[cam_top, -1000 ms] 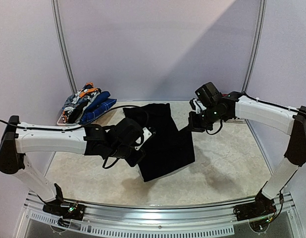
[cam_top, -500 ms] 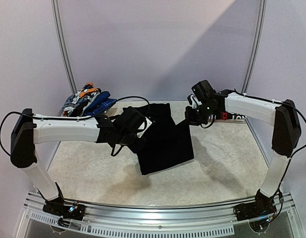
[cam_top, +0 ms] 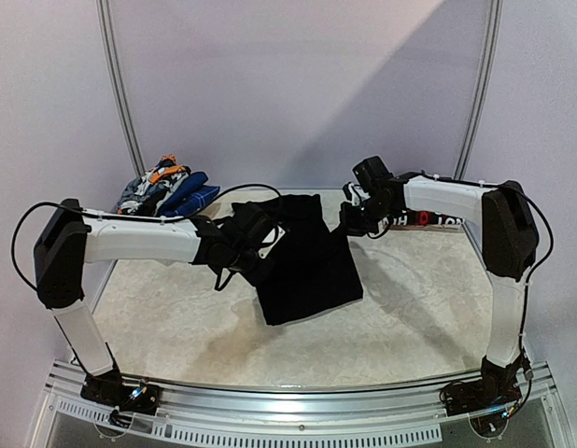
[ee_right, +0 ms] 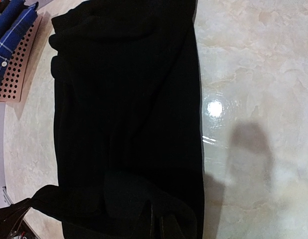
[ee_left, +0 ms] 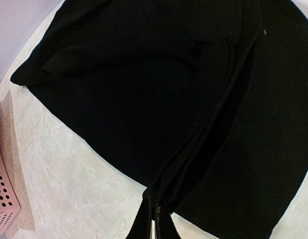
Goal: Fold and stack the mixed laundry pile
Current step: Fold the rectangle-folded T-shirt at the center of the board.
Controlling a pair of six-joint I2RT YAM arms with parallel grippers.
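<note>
The black trousers (cam_top: 307, 266) lie spread on the table, their near end lying flat. My left gripper (cam_top: 259, 250) is shut on a bunched fold at their left edge, seen close in the left wrist view (ee_left: 155, 219) with black cloth (ee_left: 144, 99) fanning out from the jaws. On their right edge my right gripper (cam_top: 348, 224) is shut too; its wrist view shows the fingers (ee_right: 156, 225) sunk in dark fabric (ee_right: 124, 99). The rest of the mixed laundry pile (cam_top: 162, 191), with a blue plaid shirt (ee_right: 9, 30), is heaped at the back left.
A pale perforated basket (ee_right: 19, 64) holds the pile at the table's back left corner; its wall (ee_left: 2, 194) also shows in the left wrist view. Marbled tabletop (cam_top: 419, 308) stretches right of the trousers. Purple walls close the back and sides.
Both arms have stretched farther toward the back of the table, drawing the trousers' near end back with them. Both grips have stayed shut.
</note>
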